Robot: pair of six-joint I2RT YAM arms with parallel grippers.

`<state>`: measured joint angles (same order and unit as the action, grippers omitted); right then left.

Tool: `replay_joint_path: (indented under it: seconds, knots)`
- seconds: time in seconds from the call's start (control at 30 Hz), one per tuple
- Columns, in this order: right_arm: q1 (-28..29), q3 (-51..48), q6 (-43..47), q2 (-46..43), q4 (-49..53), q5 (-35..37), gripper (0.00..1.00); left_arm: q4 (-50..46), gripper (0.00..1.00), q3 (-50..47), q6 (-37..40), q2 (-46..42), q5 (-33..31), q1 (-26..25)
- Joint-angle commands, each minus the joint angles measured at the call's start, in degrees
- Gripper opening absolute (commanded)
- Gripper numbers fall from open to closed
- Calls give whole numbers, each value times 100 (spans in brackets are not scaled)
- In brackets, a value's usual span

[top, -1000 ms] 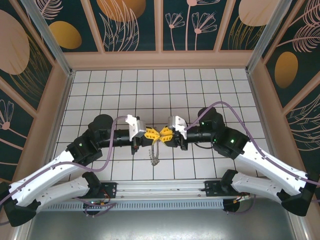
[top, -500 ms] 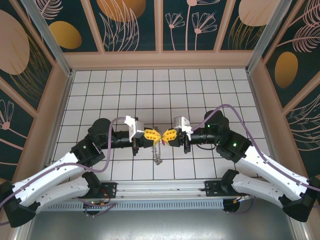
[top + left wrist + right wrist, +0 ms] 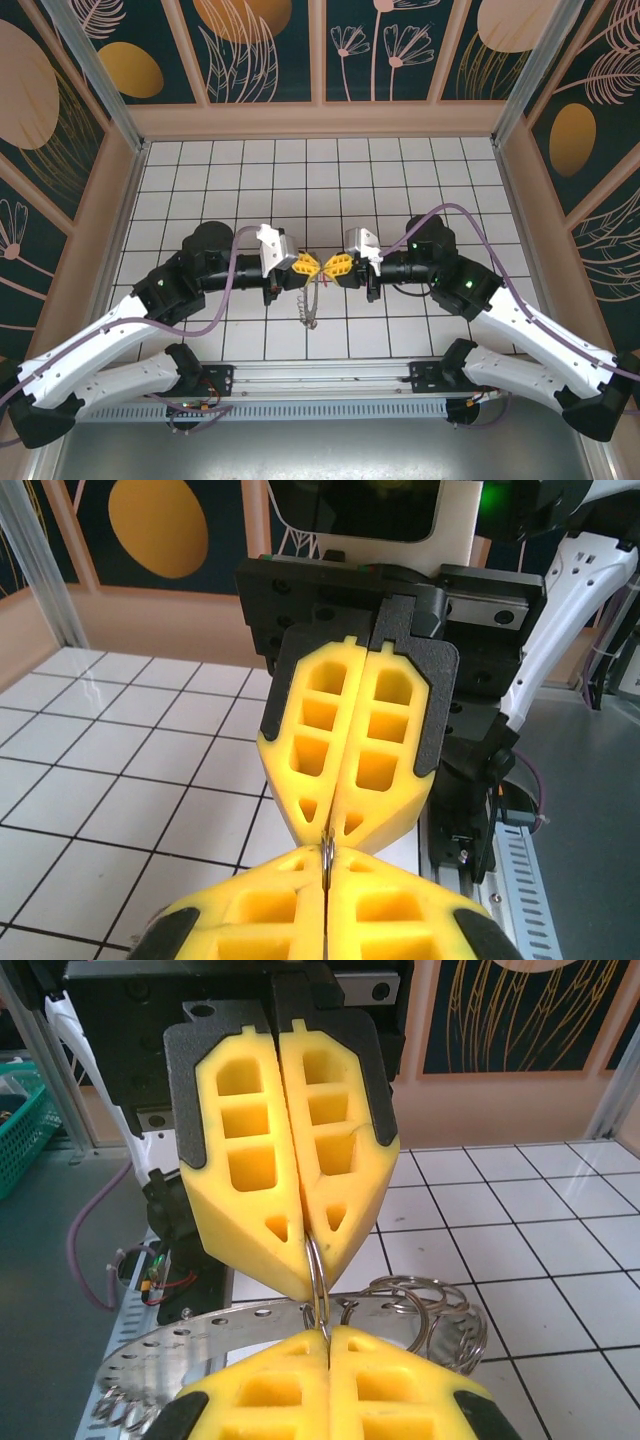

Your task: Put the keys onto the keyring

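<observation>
My left gripper [image 3: 313, 266] and right gripper [image 3: 328, 266] meet tip to tip above the middle of the tiled floor. Both are shut on the same thin metal loop of the keyring [image 3: 316, 1275], which spans the small gap between their yellow fingers. In the left wrist view my left gripper [image 3: 327, 866] pinches that wire [image 3: 327, 852], with the right gripper [image 3: 331, 828] closed opposite. From the right wrist, my right gripper [image 3: 328, 1336] faces the left gripper [image 3: 311, 1260]. The rest of the keyring [image 3: 309, 304] dangles below as coiled wire [image 3: 445, 1315]. The keys are hidden.
A silver perforated metal strip [image 3: 200, 1345] hangs with the coils under the grippers. The aluminium base rail [image 3: 320, 375] runs along the near edge. Wooden walls [image 3: 320, 120] border the white tiled floor [image 3: 320, 180], which lies open toward the back.
Both grippers have shifted slightly toward the far side while staying tip to tip. The dangling coils swung right, then back left.
</observation>
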<state>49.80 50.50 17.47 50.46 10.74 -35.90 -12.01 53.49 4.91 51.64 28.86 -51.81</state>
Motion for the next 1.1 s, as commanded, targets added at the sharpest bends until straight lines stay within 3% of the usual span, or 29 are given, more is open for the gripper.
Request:
replay_joint_path:
  seconds: [0.0, 0.2, 0.57, 1.07]
  knots:
    - [-41, 260, 116, 15, -42, 39, 0, -467, 3, 188, 259, 182, -40, -22]
    - [-33, 308, 178, 20, 64, 92, 0, -413, 0, 188, 256, 228, 90, -20]
    - [-40, 255, 82, 113, 34, -10, 0, 1821, 0, -643, -695, -615, 420, -14]
    - [-38, 367, 3, 421, 103, -264, 0, 3271, 0, -1187, -1166, -495, 770, -14]
